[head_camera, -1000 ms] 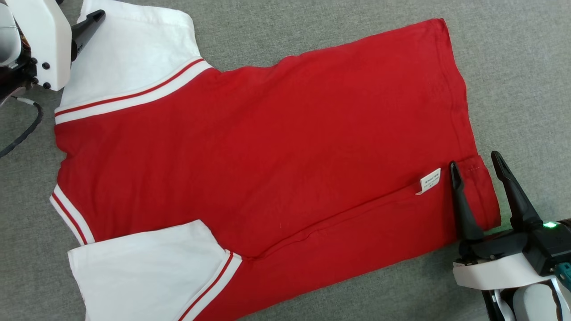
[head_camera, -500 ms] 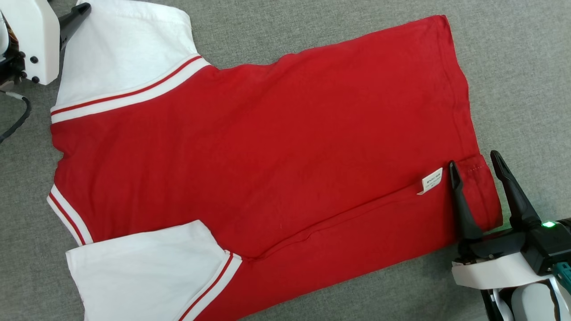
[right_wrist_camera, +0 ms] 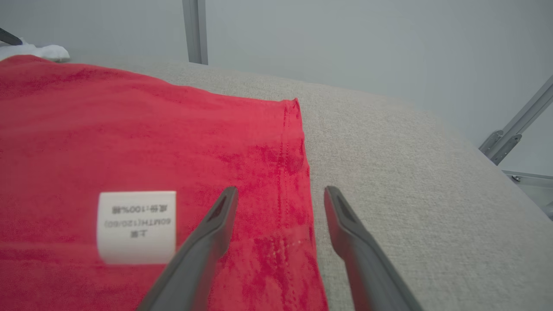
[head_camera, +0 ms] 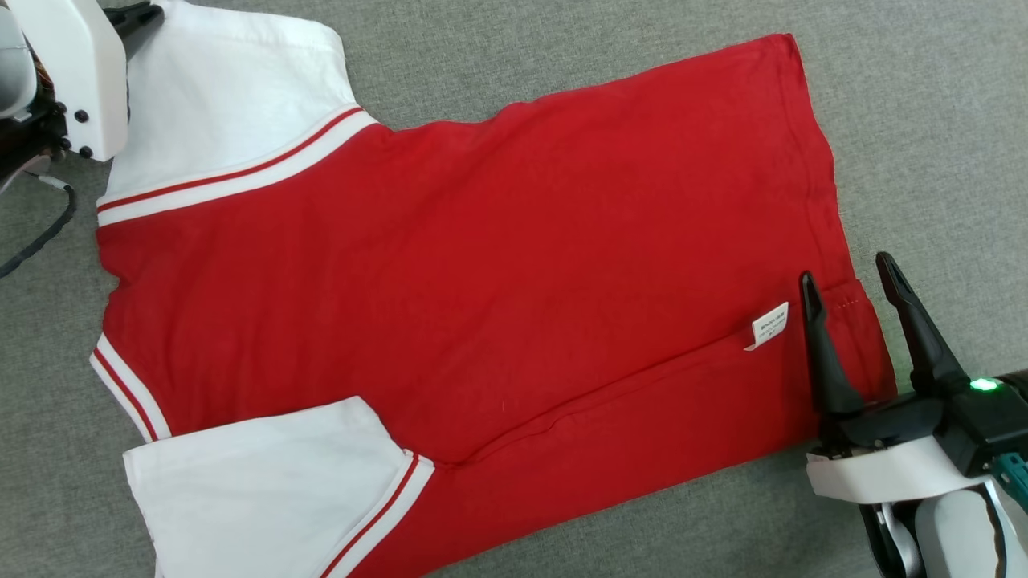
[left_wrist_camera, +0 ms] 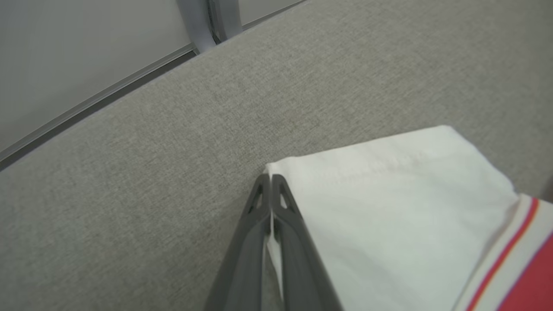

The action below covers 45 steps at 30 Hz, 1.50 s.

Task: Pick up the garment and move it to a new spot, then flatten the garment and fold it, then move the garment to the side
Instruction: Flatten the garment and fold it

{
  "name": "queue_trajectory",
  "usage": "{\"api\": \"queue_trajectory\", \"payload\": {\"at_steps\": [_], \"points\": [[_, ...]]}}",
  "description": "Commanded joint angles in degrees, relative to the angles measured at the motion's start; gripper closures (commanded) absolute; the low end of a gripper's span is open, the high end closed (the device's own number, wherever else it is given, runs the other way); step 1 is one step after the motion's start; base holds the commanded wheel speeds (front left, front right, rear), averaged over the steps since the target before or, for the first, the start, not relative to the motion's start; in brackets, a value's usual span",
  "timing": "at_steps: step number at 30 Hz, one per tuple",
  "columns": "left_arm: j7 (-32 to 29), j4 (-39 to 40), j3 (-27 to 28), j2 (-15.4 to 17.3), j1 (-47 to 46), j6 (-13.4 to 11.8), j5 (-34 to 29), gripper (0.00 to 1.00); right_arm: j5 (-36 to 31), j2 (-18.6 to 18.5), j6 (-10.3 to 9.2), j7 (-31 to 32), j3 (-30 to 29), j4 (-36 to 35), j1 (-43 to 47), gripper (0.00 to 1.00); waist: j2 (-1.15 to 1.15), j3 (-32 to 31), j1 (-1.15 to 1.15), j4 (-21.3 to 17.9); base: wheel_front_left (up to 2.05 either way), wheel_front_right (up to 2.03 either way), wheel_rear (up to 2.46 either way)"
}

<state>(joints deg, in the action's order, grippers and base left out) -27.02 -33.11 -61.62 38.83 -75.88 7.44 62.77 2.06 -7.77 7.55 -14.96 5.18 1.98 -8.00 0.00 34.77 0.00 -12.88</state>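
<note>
We see the shirt (head_camera: pixel 482 265) spread flat, back up, on a grey woven cloth surface (head_camera: pixel 923 120): a red knit body with a stitched hem, white short sleeves, and white bands with a thin red stripe where the sleeves join. A seam runs along the lower part of the red body to a small white label (head_camera: pixel 769 325) with printed text near the hem. At the shirt's far sleeve (left_wrist_camera: pixel 389 194), our left gripper (left_wrist_camera: pixel 271 181) has its dark fingers pressed together on the sleeve's outer corner, with a sliver of white cloth caught between them. At the shirt's hem corner beside the label, our right gripper (head_camera: pixel 843 269) has its fingers spread wide and holds nothing; one finger lies over the red cloth just past the label and the other over the grey surface just outside the hem. A dark cable (head_camera: pixel 48 233) hangs from our left arm beside the shirt's collar end.
</note>
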Motion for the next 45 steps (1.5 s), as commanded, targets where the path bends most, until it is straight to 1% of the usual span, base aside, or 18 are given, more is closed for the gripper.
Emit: {"api": "queue_trajectory", "payload": {"at_steps": [1,5,7,13,16,19,20,25,30,31,32,34,36,39,40,42,43,45], "points": [[0.9,0.6,-0.6,0.2,-0.6,0.0,0.4,1.0,0.8,-0.3,-0.12,-0.3,0.4,0.1,-1.4,0.0,0.0,-0.4,0.0,0.2,0.0,0.0,0.0],[2.6,1.5,-2.5,0.8,-1.3,0.0,1.0,1.0,2.1,-1.4,-0.12,0.4,2.1,1.9,-5.4,0.0,0.0,-1.5,0.0,0.6,0.0,0.0,0.0],[3.0,1.9,-3.4,1.0,-1.6,0.0,1.5,1.0,3.8,-1.5,-0.12,4.0,2.5,3.5,-8.5,0.0,0.0,-2.1,0.0,0.8,0.0,0.0,0.0],[3.1,3.2,-6.3,1.5,-2.6,0.0,3.4,1.0,10.1,-2.4,-0.12,26.2,3.8,7.4,-20.2,0.0,0.0,-3.8,0.0,1.8,0.0,0.0,0.0],[3.2,4.0,-7.4,1.7,-3.1,0.0,3.9,1.0,11.0,-2.5,-0.12,38.1,2.6,8.1,-25.1,0.0,0.0,-4.1,0.0,2.5,0.0,0.0,0.0],[3.4,4.9,-8.2,2.0,-3.8,0.0,4.3,1.0,10.2,-2.5,-0.12,46.9,0.2,7.9,-28.9,0.0,0.0,-3.9,0.0,3.3,0.0,0.0,0.0],[3.4,4.9,-8.2,2.0,-3.8,0.0,4.3,1.0,10.2,-2.5,-0.12,46.9,0.2,7.9,-28.9,0.0,0.0,-3.9,0.0,3.3,0.0,0.0,0.0],[3.6,6.3,-9.4,2.5,-5.0,0.0,4.4,1.0,8.9,-2.3,-0.12,55.3,-3.8,8.4,-33.2,0.0,0.0,-3.2,0.0,4.6,0.0,0.0,0.0],[4.0,7.2,-10.2,2.7,-5.9,0.0,4.4,1.0,8.7,-1.9,-0.12,59.3,-5.9,10.0,-35.7,0.0,0.0,-2.3,0.0,5.5,0.0,0.0,0.0],[4.0,7.3,-10.4,2.8,-6.0,0.0,4.5,1.0,9.0,-1.7,-0.12,59.8,-6.0,10.4,-36.1,0.09,0.0,-2.1,0.0,5.6,0.0,0.0,0.0],[4.2,7.4,-10.5,2.8,-6.0,0.0,4.5,1.0,9.1,-1.6,-0.12,60.2,-6.1,10.9,-36.5,0.13,0.0,-2.0,0.0,5.8,0.0,0.0,0.0],[4.3,7.4,-10.7,2.8,-6.1,0.0,4.6,1.0,9.0,-1.6,-0.12,60.8,-6.2,11.3,-37.2,0.11,0.0,-1.8,0.0,6.0,0.0,0.0,0.0],[4.3,7.5,-10.9,2.7,-6.5,0.0,4.6,1.0,9.0,-1.5,-0.12,61.4,-6.4,11.7,-38.0,0.15,0.0,-1.5,0.0,6.1,0.0,0.0,0.0],[4.6,7.6,-11.1,2.6,-7.0,0.0,4.7,1.0,8.6,-1.4,-0.12,61.9,-7.1,12.5,-38.8,0.29,0.0,-1.3,0.0,6.5,0.0,0.0,0.0],[4.7,7.7,-11.2,2.5,-7.1,0.0,4.6,1.0,8.5,-1.3,-0.12,62.3,-7.3,12.6,-39.0,0.37,0.0,-1.2,0.0,6.6,0.0,0.0,0.0],[4.8,7.8,-11.3,2.5,-7.1,0.0,4.5,1.0,8.5,-1.1,-0.12,62.7,-7.9,13.0,-39.2,0.44,0.0,-1.1,0.0,6.8,0.0,0.0,0.0],[4.8,7.9,-11.4,2.5,-7.0,0.0,4.5,1.0,8.1,-1.0,-0.12,63.0,-8.3,13.2,-39.2,0.52,0.0,-1.0,0.0,6.9,0.0,0.0,0.0],[4.7,8.1,-11.5,2.5,-7.1,0.0,4.5,1.0,7.9,-0.7,-0.12,63.4,-8.9,13.4,-39.3,0.53,0.0,-0.9,0.0,7.1,0.0,0.0,0.0]]}}
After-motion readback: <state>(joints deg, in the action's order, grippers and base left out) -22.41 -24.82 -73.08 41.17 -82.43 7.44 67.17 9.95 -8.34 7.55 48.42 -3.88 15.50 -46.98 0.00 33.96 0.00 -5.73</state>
